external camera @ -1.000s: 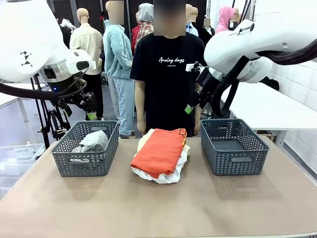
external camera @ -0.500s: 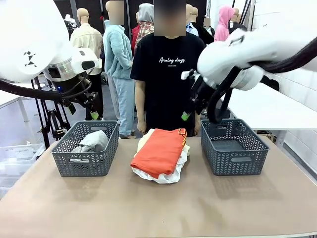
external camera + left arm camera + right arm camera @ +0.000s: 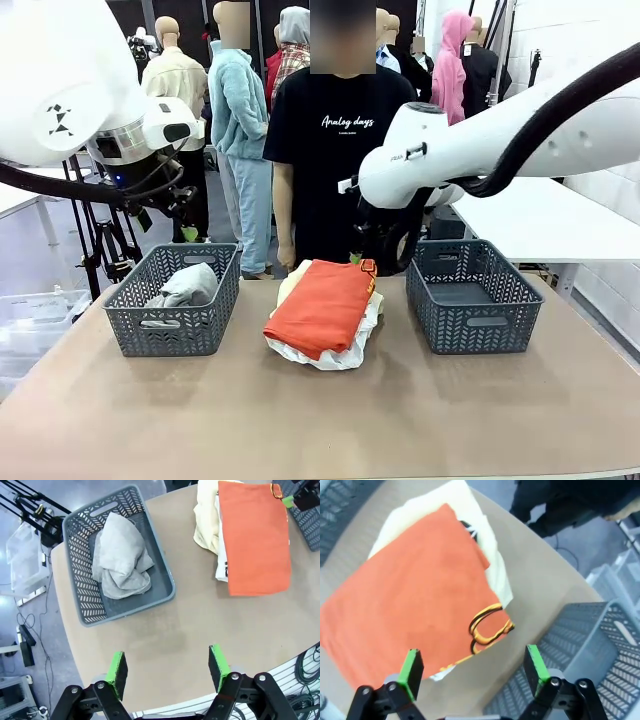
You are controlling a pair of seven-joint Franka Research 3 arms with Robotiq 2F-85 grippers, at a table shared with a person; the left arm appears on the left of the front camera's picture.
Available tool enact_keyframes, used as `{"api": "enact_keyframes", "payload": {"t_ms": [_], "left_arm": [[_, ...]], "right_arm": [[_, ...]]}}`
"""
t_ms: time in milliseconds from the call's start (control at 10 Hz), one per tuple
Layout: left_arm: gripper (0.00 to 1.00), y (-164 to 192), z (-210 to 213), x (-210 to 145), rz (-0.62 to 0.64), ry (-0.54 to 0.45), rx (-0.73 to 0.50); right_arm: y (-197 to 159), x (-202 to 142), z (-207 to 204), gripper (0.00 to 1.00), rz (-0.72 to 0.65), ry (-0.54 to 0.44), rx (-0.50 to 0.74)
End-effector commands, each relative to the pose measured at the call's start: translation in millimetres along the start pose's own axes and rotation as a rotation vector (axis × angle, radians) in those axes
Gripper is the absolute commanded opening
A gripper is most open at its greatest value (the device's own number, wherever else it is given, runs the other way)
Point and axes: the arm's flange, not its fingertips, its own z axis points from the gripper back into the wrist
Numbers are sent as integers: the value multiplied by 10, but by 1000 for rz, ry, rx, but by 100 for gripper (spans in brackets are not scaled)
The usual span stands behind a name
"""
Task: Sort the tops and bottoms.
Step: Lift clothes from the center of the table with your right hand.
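Now | right gripper (image 3: pixel 472 667) jaws apart above orange garment (image 3: pixel 415 605), likely set to pick | left gripper (image 3: pixel 167 666) jaws apart, parked left of it | grey garment (image 3: pixel 120 555) in basket (image 3: pixel 80 612) there

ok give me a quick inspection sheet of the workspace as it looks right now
surface: brown table, flat, no spills seen
job's things: grey garment in the left basket; orange-red garment tops a centre stack, over the white garment and pale yellow garment; right basket beside the stack
clutter: nothing seen
grippers: left gripper open, high above the table's left part; right gripper open, over the stack's far end
cables: black hoses along the arms; loose cables on the floor
surroundings: person standing at the far edge; white table on the right
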Motion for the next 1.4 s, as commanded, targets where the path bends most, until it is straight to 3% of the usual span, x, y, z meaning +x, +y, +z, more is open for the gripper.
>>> {"api": "enact_keyframes", "payload": {"t_ms": [0,500,1100,1300], "left_arm": [[85,13,-12,-26,6,-10,19],[85,13,-12,-26,6,-10,19],[85,13,-12,-26,6,-10,19],[85,13,-12,-26,6,-10,19]], "right_arm": [[74,329,-85,100,0,64,-78],[-125,677,-371,100,-63,225,-54],[-301,630,-545,100,-86,295,-17],[-271,626,-563,70,-69,309,-1]]}}
